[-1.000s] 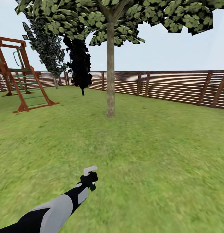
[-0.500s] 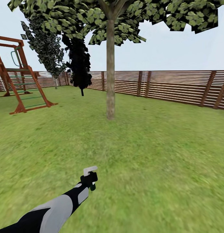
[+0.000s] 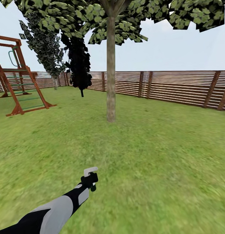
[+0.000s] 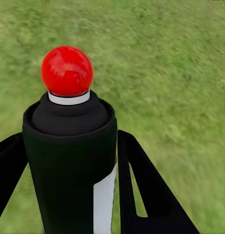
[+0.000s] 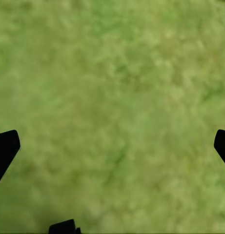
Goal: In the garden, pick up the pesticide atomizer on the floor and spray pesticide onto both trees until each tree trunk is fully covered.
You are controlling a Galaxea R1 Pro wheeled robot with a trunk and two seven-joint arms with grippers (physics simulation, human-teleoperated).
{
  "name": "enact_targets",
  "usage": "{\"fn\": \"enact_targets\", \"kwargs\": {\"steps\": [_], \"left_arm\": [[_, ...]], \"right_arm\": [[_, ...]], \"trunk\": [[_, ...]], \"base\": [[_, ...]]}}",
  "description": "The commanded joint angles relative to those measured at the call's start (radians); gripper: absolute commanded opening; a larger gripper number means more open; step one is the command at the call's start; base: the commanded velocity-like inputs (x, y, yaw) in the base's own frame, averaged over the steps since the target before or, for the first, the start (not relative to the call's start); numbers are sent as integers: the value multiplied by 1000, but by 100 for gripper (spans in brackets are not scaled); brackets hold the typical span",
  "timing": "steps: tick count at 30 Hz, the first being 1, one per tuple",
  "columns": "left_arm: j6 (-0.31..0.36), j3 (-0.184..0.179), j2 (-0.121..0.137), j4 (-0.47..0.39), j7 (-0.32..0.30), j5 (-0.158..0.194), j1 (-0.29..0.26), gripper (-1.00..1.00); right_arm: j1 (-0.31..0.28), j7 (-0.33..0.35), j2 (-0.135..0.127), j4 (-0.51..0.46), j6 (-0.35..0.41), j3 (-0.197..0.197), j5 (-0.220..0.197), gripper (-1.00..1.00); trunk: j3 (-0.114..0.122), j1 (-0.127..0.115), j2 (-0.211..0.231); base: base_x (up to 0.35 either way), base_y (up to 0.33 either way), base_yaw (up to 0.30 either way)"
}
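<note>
My left gripper (image 3: 91, 178) is held out low over the lawn in the head view, shut on the pesticide atomizer (image 4: 68, 161). In the left wrist view the atomizer is a near-black cylinder with a pale stripe and a red ball on top, clamped between the two black fingers (image 4: 141, 190). Straight ahead stands a tree whose bare grey-brown tree trunk (image 3: 111, 71) rises to a blocky green crown (image 3: 125, 16), several metres beyond the gripper. Over plain grass, my right gripper (image 5: 112, 146) is open, its fingertips far apart.
A brown slat fence (image 3: 177, 87) closes the lawn behind the tree. A wooden playset (image 3: 18, 78) stands at the left. Two dark narrow conifers (image 3: 79, 65) grow near the fence corner. Open grass (image 3: 151, 156) lies between me and the trunk.
The whole head view has shifted: the playset slid left and the trunk's foot sits lower and nearer, so the camera moved toward the tree. The left arm keeps its pose.
</note>
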Motion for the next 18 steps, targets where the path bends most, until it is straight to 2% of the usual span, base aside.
{"fn": "enact_targets", "kwargs": {"steps": [1, 18], "left_arm": [[-3, 2, 0, 1, -1, 4, -1, -100], [-3, 2, 0, 1, 0, 5, -1, -100]], "right_arm": [[-1, 0, 0, 1, -4, -8, 3, 100], [-1, -1, -7, -4, -7, -6, 7, 100]], "trunk": [[-1, 1, 0], [-1, 1, 0]], "base": [[350, 0, 0], [350, 0, 0]]}}
